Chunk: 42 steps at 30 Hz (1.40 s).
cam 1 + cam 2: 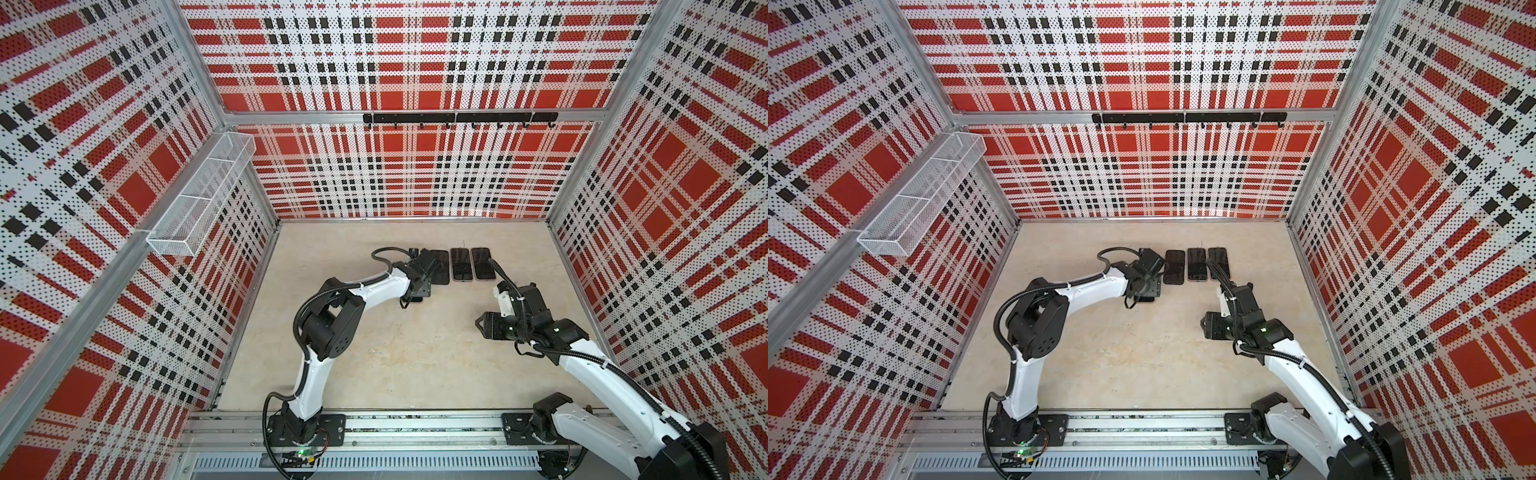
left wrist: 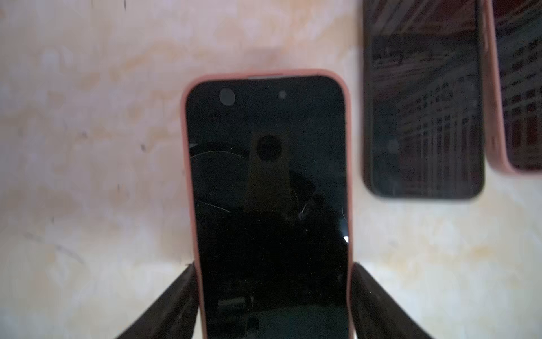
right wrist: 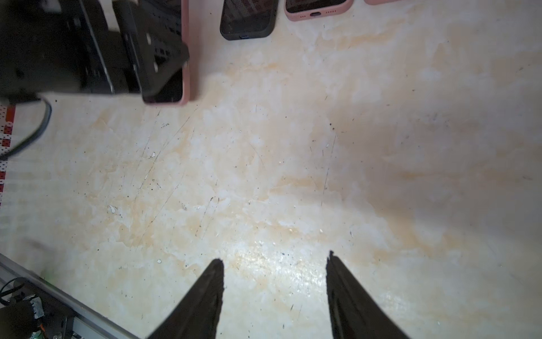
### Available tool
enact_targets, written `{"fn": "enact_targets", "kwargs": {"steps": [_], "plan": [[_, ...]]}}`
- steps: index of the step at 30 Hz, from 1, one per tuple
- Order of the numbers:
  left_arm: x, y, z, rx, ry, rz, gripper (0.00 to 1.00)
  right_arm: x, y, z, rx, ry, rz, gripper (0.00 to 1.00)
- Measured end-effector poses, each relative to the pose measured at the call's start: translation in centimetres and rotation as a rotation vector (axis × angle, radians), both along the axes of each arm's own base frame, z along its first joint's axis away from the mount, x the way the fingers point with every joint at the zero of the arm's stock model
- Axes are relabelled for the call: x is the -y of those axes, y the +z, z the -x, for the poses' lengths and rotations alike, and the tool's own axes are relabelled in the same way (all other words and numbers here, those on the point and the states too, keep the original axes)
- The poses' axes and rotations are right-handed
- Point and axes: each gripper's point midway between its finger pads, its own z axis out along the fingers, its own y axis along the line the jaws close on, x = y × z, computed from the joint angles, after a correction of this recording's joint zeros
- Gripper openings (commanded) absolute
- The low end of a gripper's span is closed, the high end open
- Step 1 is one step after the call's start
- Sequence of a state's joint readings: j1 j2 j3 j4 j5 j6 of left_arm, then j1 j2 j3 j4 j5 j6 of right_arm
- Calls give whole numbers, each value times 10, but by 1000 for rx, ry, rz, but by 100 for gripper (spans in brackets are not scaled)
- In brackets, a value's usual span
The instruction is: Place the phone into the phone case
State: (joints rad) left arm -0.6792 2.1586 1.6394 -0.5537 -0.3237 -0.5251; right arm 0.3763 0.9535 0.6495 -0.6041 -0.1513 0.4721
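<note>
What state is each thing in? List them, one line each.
Pink-cased phone: in its case, screen up, dark.
Left claw: closed on its sides.
Right claw: open, empty.
Black-cased phone: flat, screen up.
Third phone: pink case, flat.
Fourth phone: flat, screen up.

Three phones (image 1: 460,264) lie side by side on the far middle of the table (image 1: 395,353). A fourth phone (image 2: 268,190) sits just left of them (slightly nearer the front), its sides touched by the left claw (image 2: 272,264). The right claw (image 3: 275,256) hangs over the table, right of centre.
</note>
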Motion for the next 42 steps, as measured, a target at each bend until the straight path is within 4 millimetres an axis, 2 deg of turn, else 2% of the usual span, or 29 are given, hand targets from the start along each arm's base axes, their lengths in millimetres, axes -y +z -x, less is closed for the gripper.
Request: {"fn": "enact_targets", "kwargs": {"steps": [4,7,9,12,15,22,34,37,40,42], "plan": [[-5,-1,-50,40,-11,6,74,3,-5,6,-16,-3,10,58],[-6,-8,-71,50,-32,2,76,4,-5,7,-18,-5,11,58],[-2,-15,-75,42,-56,6,77,5,-6,8,-20,-6,14,58],[6,-25,-73,18,-92,26,80,5,-6,8,-20,-6,15,58],[14,-25,-73,12,-117,67,81,5,-6,8,-20,-7,15,58],[29,-24,-76,31,-135,160,95,6,-10,7,-33,-11,23,57],[44,-13,-78,57,-111,382,95,7,-12,7,-42,-12,31,57],[42,-11,-78,57,-97,407,96,8,-13,7,-42,-14,34,57],[29,-10,-71,46,-75,397,100,9,-13,6,-38,-18,41,61],[16,-4,-63,57,-64,363,98,11,-12,4,-26,-26,51,65]]}}
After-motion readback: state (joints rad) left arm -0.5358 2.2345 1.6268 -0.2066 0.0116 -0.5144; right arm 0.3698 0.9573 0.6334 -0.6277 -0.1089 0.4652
